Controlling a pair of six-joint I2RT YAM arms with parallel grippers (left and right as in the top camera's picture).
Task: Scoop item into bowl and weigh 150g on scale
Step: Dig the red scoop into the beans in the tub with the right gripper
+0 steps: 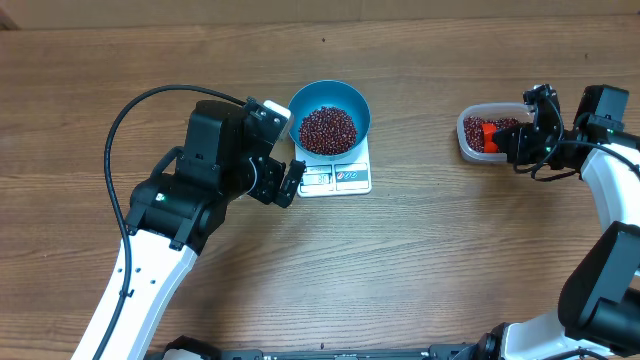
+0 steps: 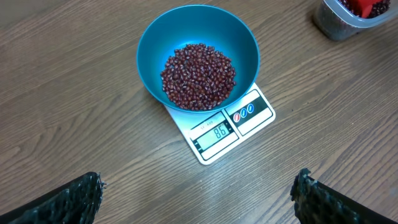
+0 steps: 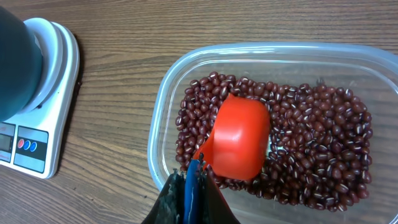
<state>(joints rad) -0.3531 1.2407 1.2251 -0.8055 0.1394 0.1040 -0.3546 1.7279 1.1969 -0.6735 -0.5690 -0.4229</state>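
Desk [image 1: 420, 260] looked wood-grained, matt brown. Bowl [image 2: 155, 46] was smooth light blue, slight sheen. Beans [image 2: 199, 76] glossy maroon, grainy mass. Scale [image 2: 233, 127] smooth white plastic. Tub [image 3: 158, 124] clear plastic. Scoop [image 3: 239, 140] shiny orange-red plastic. Left gripper [image 2: 198, 199] fingers [image 2: 68, 202] black, rough-textured

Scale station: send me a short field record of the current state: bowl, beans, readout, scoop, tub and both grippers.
bowl: sits on the scale, overhanging it
beans: heap in the bowl; more in the tub
display: reads 86
scoop: in the tub, on the beans
left gripper: open, empty, beside the scale
right gripper: shut on the scoop handle
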